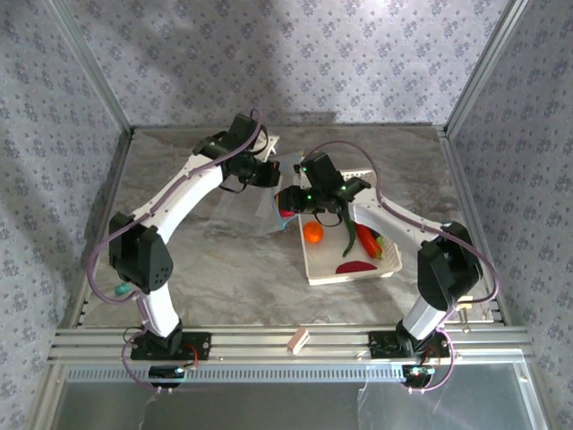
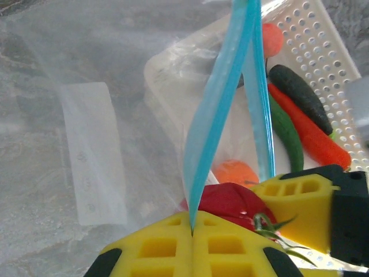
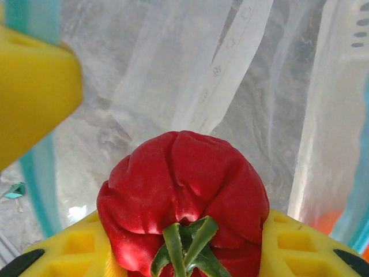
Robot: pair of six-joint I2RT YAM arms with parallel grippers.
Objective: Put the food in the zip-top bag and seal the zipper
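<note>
The right pincer (image 3: 184, 251) is clamped on the red tomato (image 3: 181, 190) at the zip-top bag's (image 2: 92, 69) mouth, the left pincer (image 2: 192, 245) pinched shut on its zipper (image 2: 222, 109), while the other food (image 1: 365, 240) lies in the basket (image 2: 314, 34) at the bag's four o'clock, so filling looks barely begun and sealing is undone.

Lab booth, aluminium frame (image 1: 251, 339), wallpapered walls (image 1: 295, 54) (floral)

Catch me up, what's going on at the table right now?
The left hand pinches the blue zipper of the zip-top bag, holding its mouth open. The right hand grips the red tomato right at that mouth, not yet released. The orange, red chili, green vegetable and dark vegetable lie in the white basket.
</note>
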